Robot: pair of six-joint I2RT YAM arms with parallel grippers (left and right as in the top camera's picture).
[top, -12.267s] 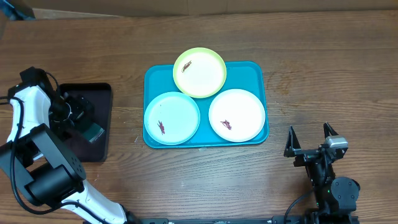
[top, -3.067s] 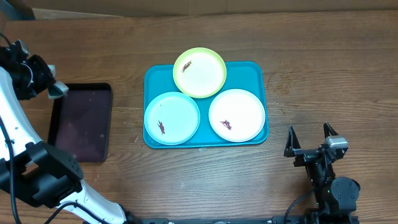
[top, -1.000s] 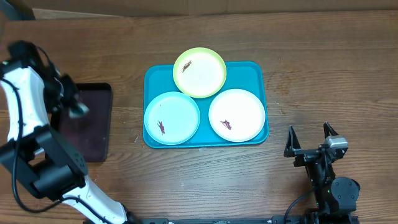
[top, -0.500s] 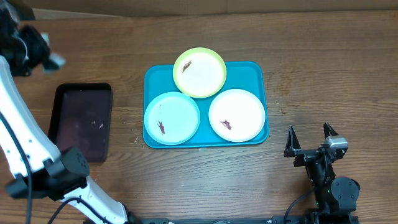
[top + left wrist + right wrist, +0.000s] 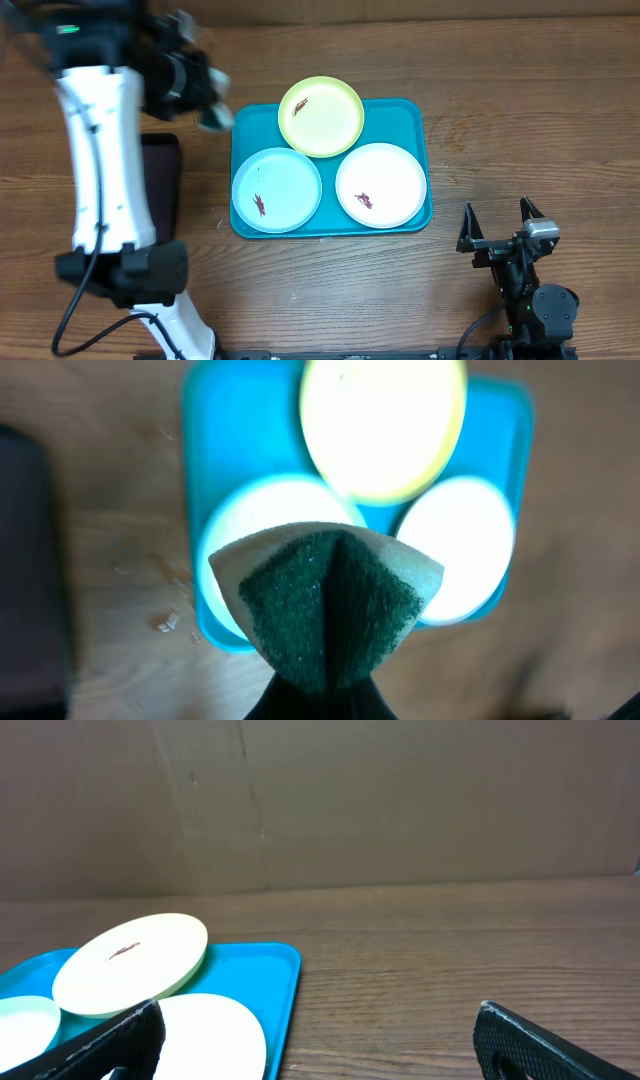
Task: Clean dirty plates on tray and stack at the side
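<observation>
On the large turquoise-blue rectangular plastic tray (image 5: 400, 118), mid-tabletop: three round shallow plastic plates, none stacked at the side yet.
- Yellow-green plate (image 5: 321, 117): far position, its edge over the tray's far rim, apparently tilted in the right wrist view; dark smear left of centre.
- Pale mint-blue plate (image 5: 277, 189): near left; dark smear low on its left side.
- White plate (image 5: 381, 185): near right; dark smear near the middle.

Cleaning tool: sponge (image 5: 330, 610), dark green scouring face bordered by pale foam, creased down the middle. Pinched from above by the left gripper (image 5: 320, 700), jaws closed on it.

Step in hand (judged): carrying the sponge to the first plate; no wiping begun. To do it well: lower squarely over one smear, set a broad face of the sponge flat instead of the crease, press lightly, use short strokes so the plate does not skate across the tray. The tilted yellow-green plate would rock under pressure; the flat ones look easier first.

Left arm: white, reaching from the near-left edge over the small black rectangular tray (image 5: 165, 200), wrist bent rightward; gripper blurred, raised just beside the tray's far-left corner.

Right gripper (image 5: 496, 215): parked near right, well apart from the tray, jaws spread wide, empty, pointing toward the table's far side.
</observation>
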